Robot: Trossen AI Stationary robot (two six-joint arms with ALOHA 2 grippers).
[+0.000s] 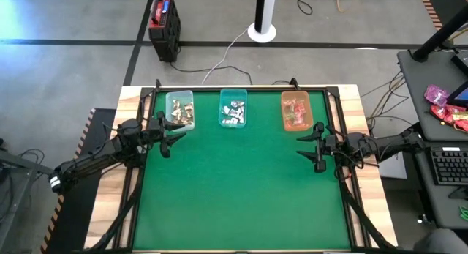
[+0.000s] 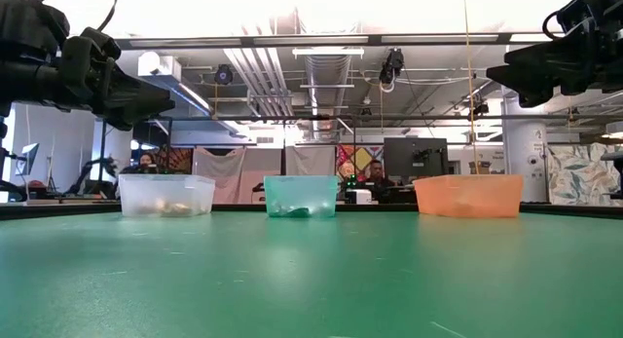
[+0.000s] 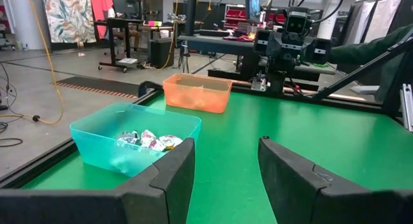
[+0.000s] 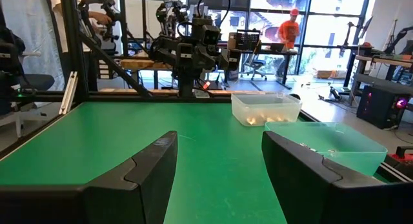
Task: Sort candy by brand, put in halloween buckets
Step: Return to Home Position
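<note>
No print on the candy wrappers can be read; they are too small. The candy lies sorted in three bins set in a row along the far edge of the green table (image 1: 241,199). Gold-brown pieces (image 1: 179,112) are in the clear bin (image 2: 165,189) on the left. Silvery pieces (image 1: 233,113) are in the teal bin (image 2: 302,188) in the middle. Red pieces (image 1: 295,114) are in the orange bin (image 2: 467,196) on the right.

Both arms reach in level from the table's sides and face each other, held well above the table. The left gripper (image 1: 174,139) hangs near the clear bin, on its near side. Its fingers (image 3: 169,179) are partly open, with nothing between them and touching nothing. The right gripper (image 1: 303,146) hangs near the orange bin, also on its near side. Its fingers (image 4: 150,166) are parted somewhat wider and are empty.
</note>
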